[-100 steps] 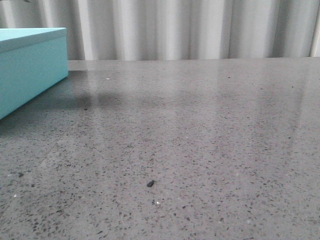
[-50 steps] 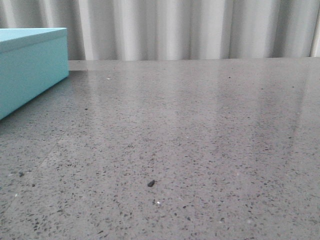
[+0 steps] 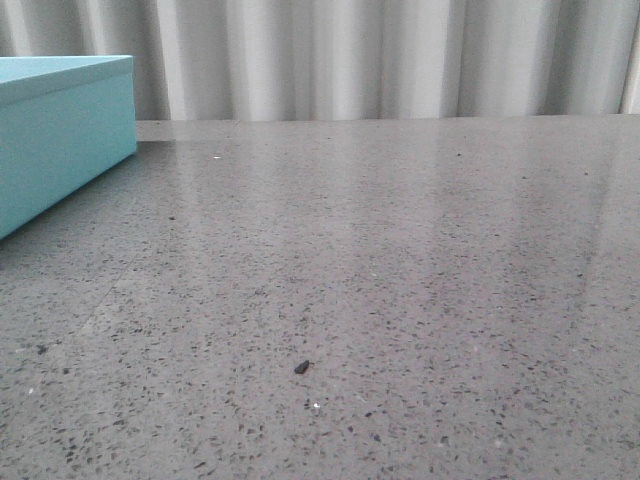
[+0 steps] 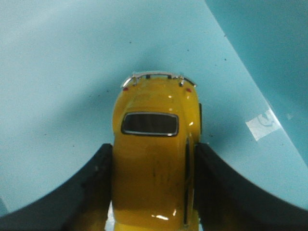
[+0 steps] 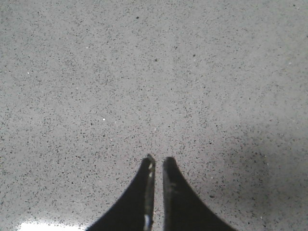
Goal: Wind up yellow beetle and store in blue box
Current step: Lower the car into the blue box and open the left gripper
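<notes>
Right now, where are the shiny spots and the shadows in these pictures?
Left wrist view: small glints on the yellow beetle, soft shadow on the blue box around it. Right wrist view: white glare near the right pincer, shadow beside it. Front view: pale streaks on the table.

The blue box stands at the far left of the grey speckled tabletop, cut off by the frame edge, so its full extent cannot be told. A small dark fleck lies nearer the camera. Pale pleated curtains hang behind.
</notes>
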